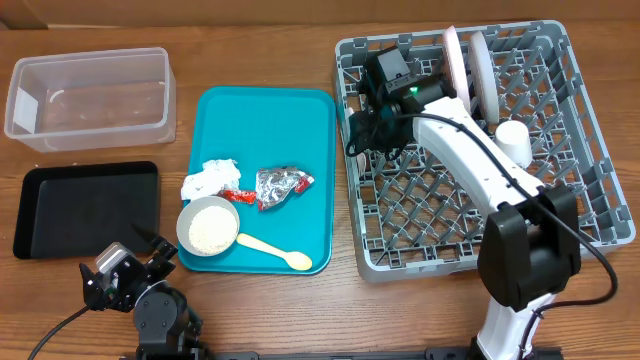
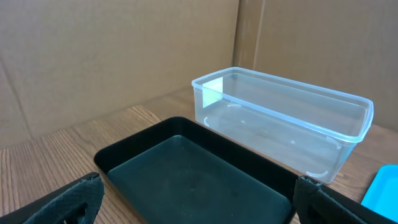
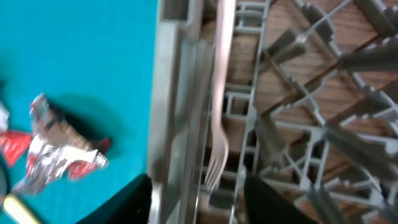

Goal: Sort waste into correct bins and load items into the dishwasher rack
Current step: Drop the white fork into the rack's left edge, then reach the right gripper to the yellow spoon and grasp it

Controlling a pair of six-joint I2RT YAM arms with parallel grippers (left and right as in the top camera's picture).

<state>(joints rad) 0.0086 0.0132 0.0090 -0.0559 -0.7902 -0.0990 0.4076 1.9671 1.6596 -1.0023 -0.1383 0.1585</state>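
Observation:
A white fork [image 3: 217, 118] lies inside the grey dishwasher rack [image 1: 590, 150] along its left wall, tines toward the camera. My right gripper [image 3: 202, 208] hovers over it, open, its dark fingers [image 3: 134, 202] either side of the tines without touching. Two plates [image 1: 470, 62] and a white cup [image 1: 513, 140] stand in the rack. On the teal tray [image 1: 300, 120] lie a white napkin [image 1: 208, 180], red wrapper [image 1: 238, 196], silver foil [image 1: 282, 183], a bowl of rice grains [image 1: 208, 225] and a yellow spoon [image 1: 275, 250]. My left gripper [image 2: 199, 211] is open, empty, by the black tray [image 2: 193, 168].
The clear tub [image 2: 280, 124] stands beyond the black tray, nothing in either. The right arm [image 1: 480, 165] stretches over the rack's middle from its base at the front right. Cardboard walls close off the back of the table.

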